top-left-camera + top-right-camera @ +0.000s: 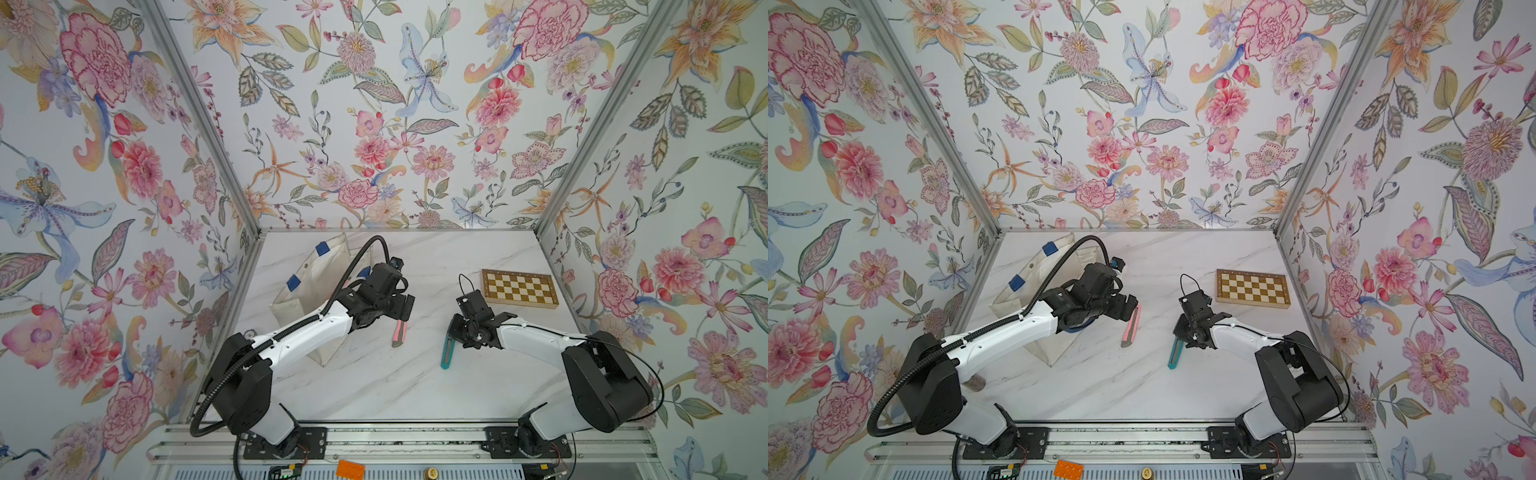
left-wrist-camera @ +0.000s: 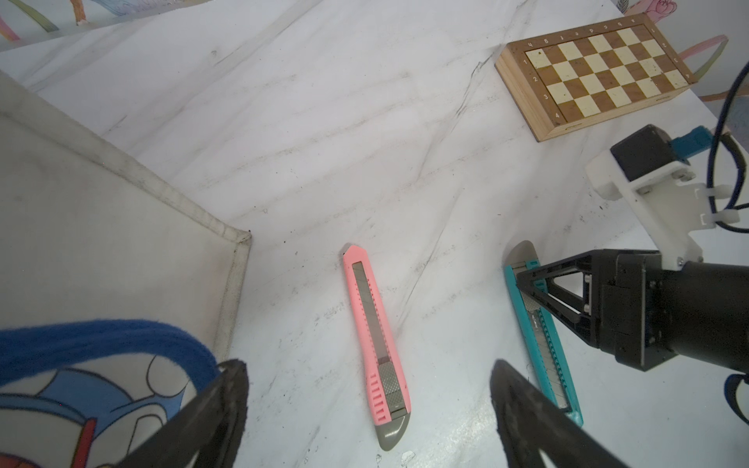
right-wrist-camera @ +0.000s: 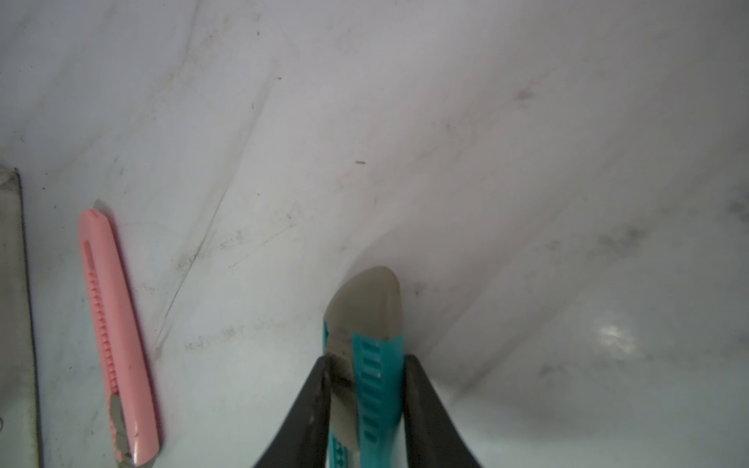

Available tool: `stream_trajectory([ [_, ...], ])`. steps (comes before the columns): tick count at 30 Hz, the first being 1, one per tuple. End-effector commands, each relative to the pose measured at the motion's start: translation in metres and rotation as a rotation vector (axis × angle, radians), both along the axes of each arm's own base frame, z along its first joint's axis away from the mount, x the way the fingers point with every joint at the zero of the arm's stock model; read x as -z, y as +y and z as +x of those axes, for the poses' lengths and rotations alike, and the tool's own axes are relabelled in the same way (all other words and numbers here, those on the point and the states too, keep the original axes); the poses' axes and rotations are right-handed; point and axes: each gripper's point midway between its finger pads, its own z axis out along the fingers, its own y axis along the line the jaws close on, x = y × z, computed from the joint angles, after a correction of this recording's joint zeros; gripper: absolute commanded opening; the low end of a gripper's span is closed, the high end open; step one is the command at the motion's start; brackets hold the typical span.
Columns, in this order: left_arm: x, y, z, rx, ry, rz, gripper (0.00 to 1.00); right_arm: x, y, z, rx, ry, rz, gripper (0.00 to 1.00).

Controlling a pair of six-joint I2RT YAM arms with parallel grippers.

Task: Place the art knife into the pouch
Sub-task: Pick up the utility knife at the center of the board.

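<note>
White marble table bears the pouch, a pink knife, a teal knife and a chessboard

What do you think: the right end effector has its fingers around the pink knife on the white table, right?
No, the colour is wrong. The right end effector has its fingers around the teal knife on the white table; the pink knife lies free. The right wrist view shows it.

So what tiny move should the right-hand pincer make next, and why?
Probably close a little further: the right pincer looks still part open around the teal knife, which lies on the table, well apart from the pouch.
</note>
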Motion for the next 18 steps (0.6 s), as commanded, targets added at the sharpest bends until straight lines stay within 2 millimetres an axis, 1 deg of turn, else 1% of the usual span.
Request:
stream_trajectory([
  [1, 0.006, -0.003, -0.005, 0.033, 0.011, 0.018, 0.94, 0.036, -0.019, -0.037, 0.008, 0.161, -0.097, 0.3],
  [6, 0.005, -0.003, -0.005, 0.038, 0.009, 0.022, 0.94, 0.038, -0.015, -0.034, 0.001, 0.169, -0.091, 0.32],
  [10, 0.004, -0.003, -0.004, 0.041, 0.003, 0.026, 0.94, 0.038, -0.012, -0.031, -0.001, 0.172, -0.09, 0.32],
  [14, 0.001, -0.003, -0.003, 0.042, 0.0, 0.031, 0.94, 0.035, -0.009, -0.027, -0.002, 0.164, -0.081, 0.25],
  [17, -0.001, -0.002, -0.002, 0.042, -0.007, 0.036, 0.95, 0.029, -0.006, -0.023, -0.005, 0.152, -0.072, 0.21],
  [18, -0.001, -0.002, -0.002, 0.042, -0.008, 0.038, 0.95, 0.026, -0.005, -0.022, -0.007, 0.145, -0.068, 0.18],
])
